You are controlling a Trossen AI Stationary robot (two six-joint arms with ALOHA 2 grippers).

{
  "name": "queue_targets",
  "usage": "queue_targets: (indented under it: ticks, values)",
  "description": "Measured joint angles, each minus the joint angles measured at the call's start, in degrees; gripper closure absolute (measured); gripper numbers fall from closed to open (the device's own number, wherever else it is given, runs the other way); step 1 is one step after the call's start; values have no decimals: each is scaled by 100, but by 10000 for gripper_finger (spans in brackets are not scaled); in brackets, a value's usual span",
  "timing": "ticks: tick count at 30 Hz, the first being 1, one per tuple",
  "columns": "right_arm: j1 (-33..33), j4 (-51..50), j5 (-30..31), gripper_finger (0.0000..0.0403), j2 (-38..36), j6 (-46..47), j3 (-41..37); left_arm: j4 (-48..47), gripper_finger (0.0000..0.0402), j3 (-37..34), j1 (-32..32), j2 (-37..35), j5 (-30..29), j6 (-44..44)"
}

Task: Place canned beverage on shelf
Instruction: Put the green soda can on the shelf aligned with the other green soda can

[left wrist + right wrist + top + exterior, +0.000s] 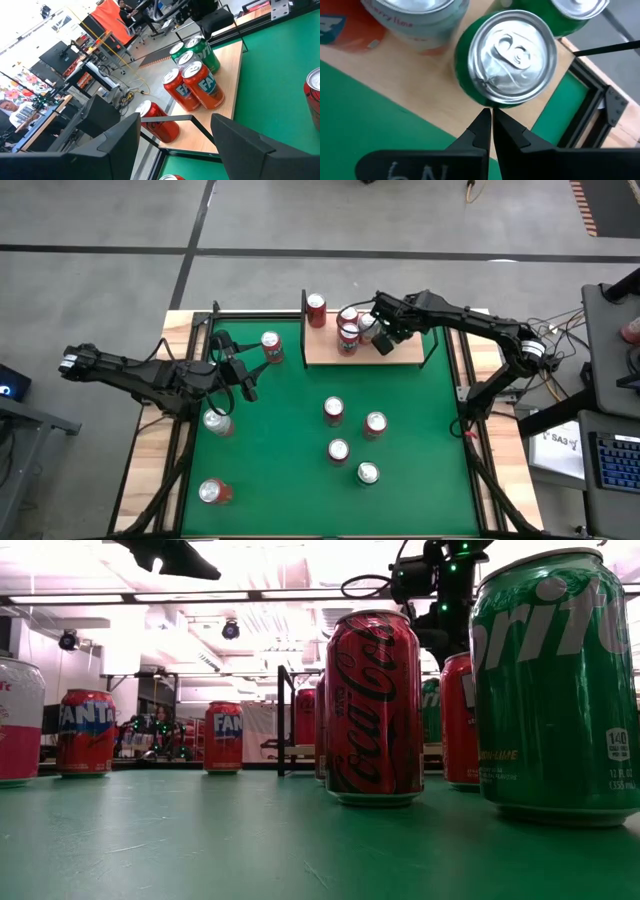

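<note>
Right wrist view is showing the right tool (491,117), its tips pressed together and holding nothing, hanging just above a green aluminium beverage can (512,60) standing upright on the light tan wooden shelf (435,85), while the left tool (243,375), half-open and empty, is hovering over the green felt tabletop (280,440).

From above, the right arm hides part of the can cluster on the shelf (400,352). At table height, the green Sprite can (556,680) is cut by the frame's edge, and the shelved cans behind are mostly blocked.
</note>
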Motion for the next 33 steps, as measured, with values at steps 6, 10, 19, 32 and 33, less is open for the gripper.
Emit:
queue_targets:
  ticks: [6, 10, 19, 32, 33]
  values:
    - [-13, 178, 14, 394, 0, -69, 0, 0, 175, 0, -1, 0, 2, 0]
    - [-13, 69, -57, 394, 0, -15, 9, -2, 175, 0, -2, 0, 2, 2]
    - [15, -97, -453, 394, -90, 207, 421, -2, 175, 0, 0, 0, 2, 2]
    - [-156, 1136, -257, 394, 57, -71, 730, -2, 175, 0, 0, 0, 2, 2]
    - [-157, 1136, -220, 394, 114, -69, 715, -2, 175, 0, 0, 0, 2, 2]
